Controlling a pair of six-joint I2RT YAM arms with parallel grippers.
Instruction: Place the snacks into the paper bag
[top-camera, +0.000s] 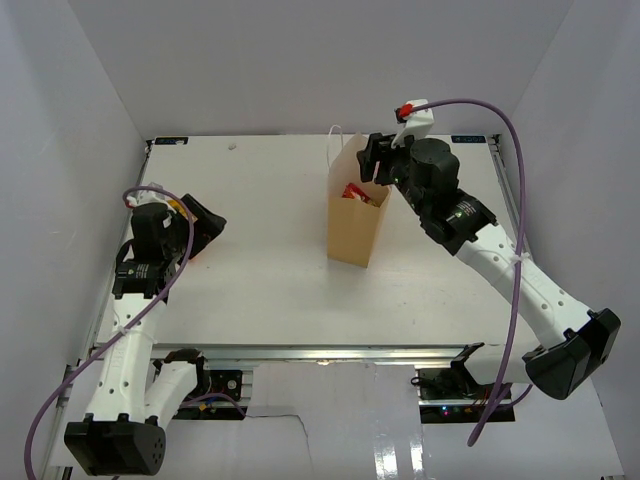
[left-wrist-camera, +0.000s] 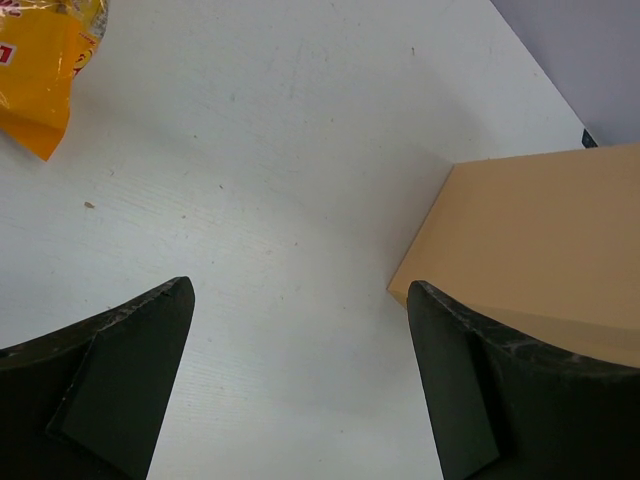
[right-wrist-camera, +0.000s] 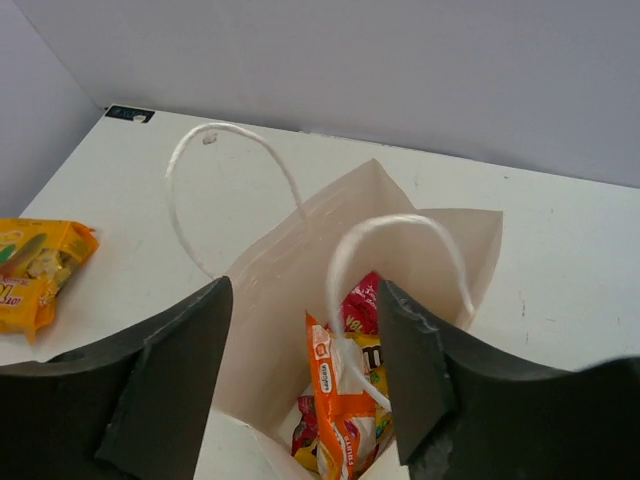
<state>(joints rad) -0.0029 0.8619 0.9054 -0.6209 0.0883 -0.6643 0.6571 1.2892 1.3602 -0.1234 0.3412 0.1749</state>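
Tan paper bag rim under spread right tool; left tool likewise spread.

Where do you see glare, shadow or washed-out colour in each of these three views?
Top external: glare on the glossy sheet in front of the table. Left wrist: soft shadow beside the paper bag. Right wrist: the bag's inner walls look washed-out pale.
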